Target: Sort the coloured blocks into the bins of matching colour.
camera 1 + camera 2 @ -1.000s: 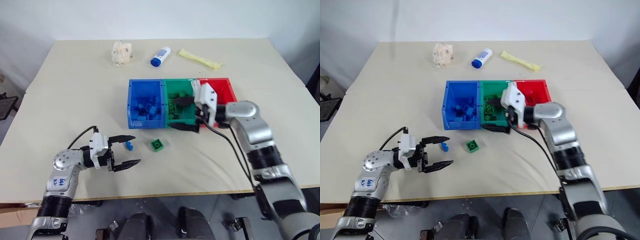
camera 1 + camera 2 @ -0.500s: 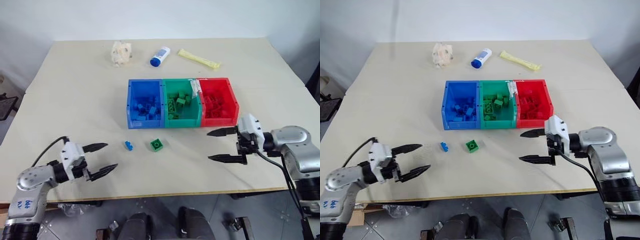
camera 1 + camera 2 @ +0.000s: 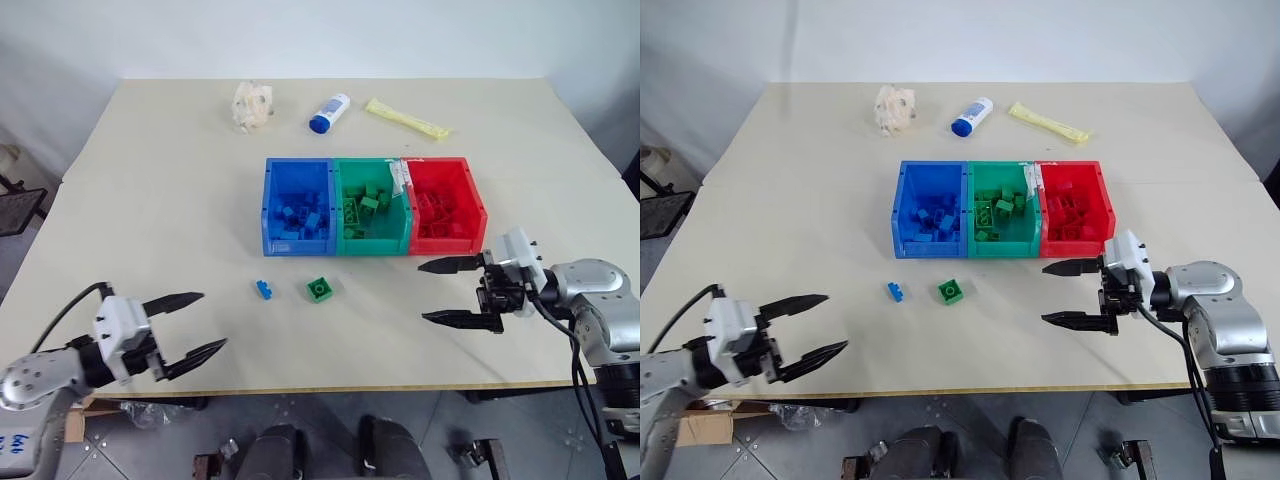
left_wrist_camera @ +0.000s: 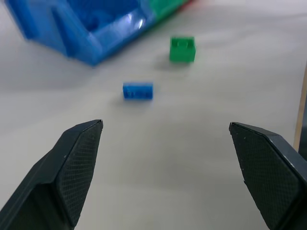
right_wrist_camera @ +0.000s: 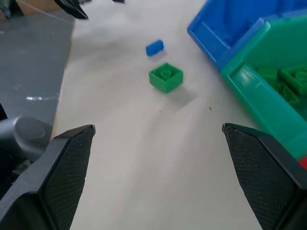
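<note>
The joined bins stand mid-table: blue bin (image 3: 296,246), green bin (image 3: 372,246) and red bin (image 3: 448,243), each holding several blocks of its own colour. Two blocks lie loose on the table in front of the blue and green bins: a small blue block (image 3: 263,290) and a green block (image 3: 319,289). My left gripper (image 3: 213,320) is open and empty near the front left edge, its tips pointing toward the blue block (image 4: 137,91). In front of the red bin, my right gripper (image 3: 423,292) is open and empty, pointing left toward the green block (image 5: 166,77).
A white bottle with a blue cap (image 3: 330,112), a yellow packet (image 3: 405,117) and a crumpled pale wrapper (image 3: 252,105) lie at the far side of the table. The table's front edge runs just beneath both grippers.
My right gripper has drawn back from over the green and red bins to the table in front of the red bin. The left gripper has pulled back toward the front left edge.
</note>
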